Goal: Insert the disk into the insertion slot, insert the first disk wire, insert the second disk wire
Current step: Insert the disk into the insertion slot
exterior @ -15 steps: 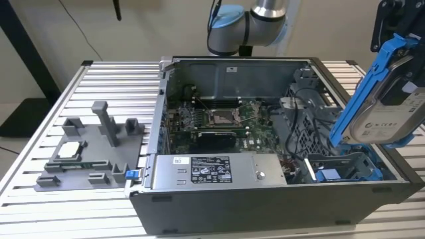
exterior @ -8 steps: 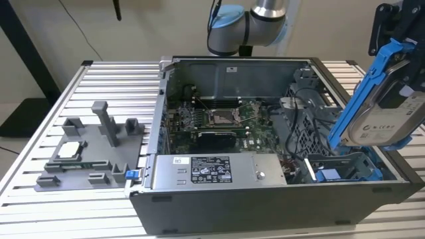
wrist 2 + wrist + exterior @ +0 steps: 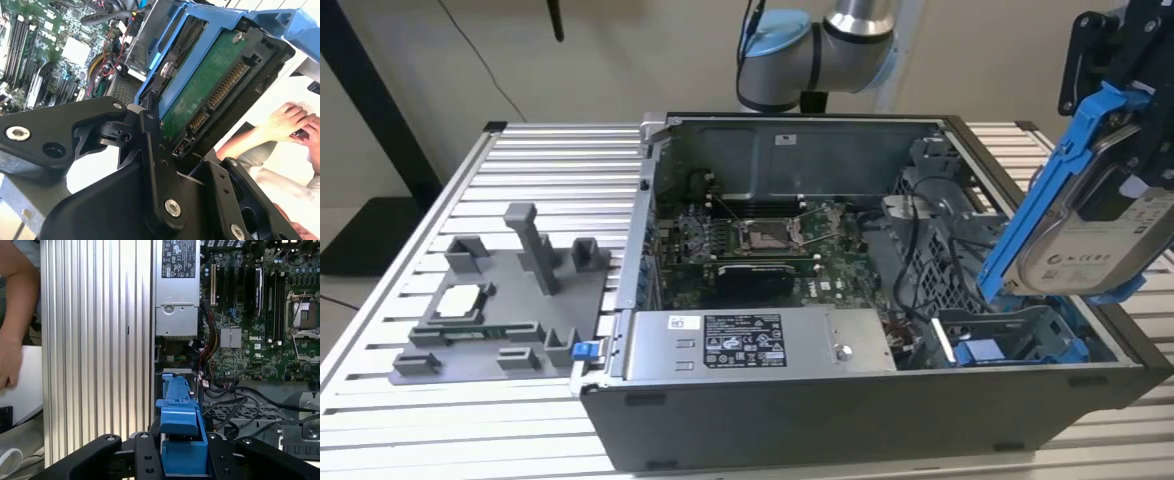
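My gripper (image 3: 1125,140) is shut on the disk (image 3: 1105,240), a silver drive with a white label clipped in a bright blue frame (image 3: 1047,190). It holds the disk tilted on edge above the open computer case, at the exterior view's right. Below it sits the insertion slot (image 3: 1007,345), a grey cage bay with blue tabs. In the second wrist view the disk's green circuit board (image 3: 210,85) and connectors face the camera between the black fingers (image 3: 155,145). The first wrist view has the blue frame (image 3: 180,432) clamped in the gripper (image 3: 182,456). Black cables (image 3: 921,250) lie loose beside the cage.
The case holds a motherboard (image 3: 761,240) and a grey labelled power supply box (image 3: 761,340) along its front. A grey fixture (image 3: 507,300) stands on the ribbed aluminium table (image 3: 400,420) at the exterior view's left. A person's hand (image 3: 290,125) and arm (image 3: 15,315) are close by.
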Tool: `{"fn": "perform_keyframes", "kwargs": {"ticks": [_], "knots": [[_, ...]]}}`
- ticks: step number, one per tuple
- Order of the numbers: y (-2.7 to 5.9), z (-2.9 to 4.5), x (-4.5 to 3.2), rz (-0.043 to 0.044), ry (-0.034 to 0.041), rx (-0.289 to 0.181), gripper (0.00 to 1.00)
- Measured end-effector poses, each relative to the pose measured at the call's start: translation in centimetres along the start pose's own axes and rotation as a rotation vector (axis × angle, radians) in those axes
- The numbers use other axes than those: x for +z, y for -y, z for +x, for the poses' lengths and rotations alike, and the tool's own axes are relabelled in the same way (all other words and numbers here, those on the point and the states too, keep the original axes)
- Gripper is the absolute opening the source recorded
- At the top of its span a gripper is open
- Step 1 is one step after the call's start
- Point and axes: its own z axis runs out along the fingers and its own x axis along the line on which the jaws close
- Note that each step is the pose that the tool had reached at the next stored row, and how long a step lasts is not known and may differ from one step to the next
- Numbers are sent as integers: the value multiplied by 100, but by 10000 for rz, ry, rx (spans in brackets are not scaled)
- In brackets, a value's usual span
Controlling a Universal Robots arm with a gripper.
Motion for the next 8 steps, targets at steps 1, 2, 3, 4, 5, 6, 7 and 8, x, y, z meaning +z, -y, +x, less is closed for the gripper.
{"fn": "perform_keyframes", "kwargs": {"ticks": [1, 2, 3, 4, 5, 6, 7, 8], "knots": [[0, 0, 0, 0, 0, 0, 0], [0, 0, 0, 0, 0, 0, 0], [0, 0, 1, 0, 0, 0, 0], [0, -1, 5, 0, 3, 0, 0], [0, -1, 9, 0, 3, 0, 0], [1, -1, 14, 0, 0, 0, 0], [1, -2, 23, 0, 0, 0, 0], [1, -3, 33, 0, 1, 0, 0]]}}
